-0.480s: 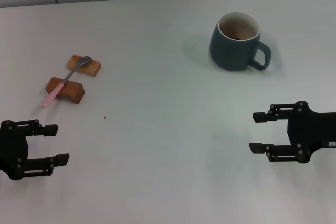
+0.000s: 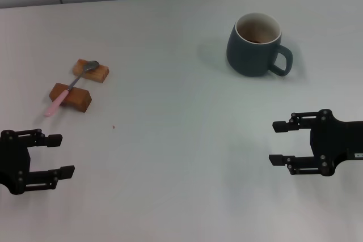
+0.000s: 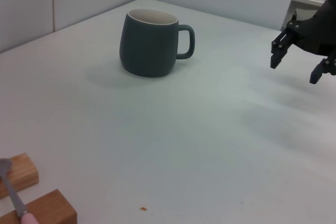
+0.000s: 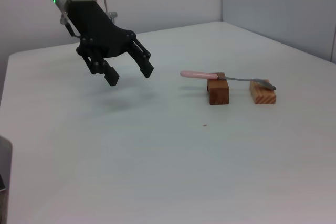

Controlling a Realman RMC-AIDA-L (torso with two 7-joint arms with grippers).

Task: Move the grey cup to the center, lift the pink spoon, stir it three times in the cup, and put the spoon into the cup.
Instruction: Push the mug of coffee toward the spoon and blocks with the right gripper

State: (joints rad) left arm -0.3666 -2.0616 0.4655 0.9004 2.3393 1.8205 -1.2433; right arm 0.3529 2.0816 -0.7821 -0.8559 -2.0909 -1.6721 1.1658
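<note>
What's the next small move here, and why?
Probably bring the right gripper forward to the grey cup. The cup stands far on the right side of the table, handle toward the right, not yet at the center. Both grippers are open and empty; the left gripper sits near the pink spoon, which rests across two wooden blocks.

There is one grey cup (image 2: 255,45) and one pink spoon (image 2: 70,88). Two wooden blocks (image 2: 71,97) – and two tools, the left tool (image 2: 61,155) and the right tool (image 2: 276,143).
</note>
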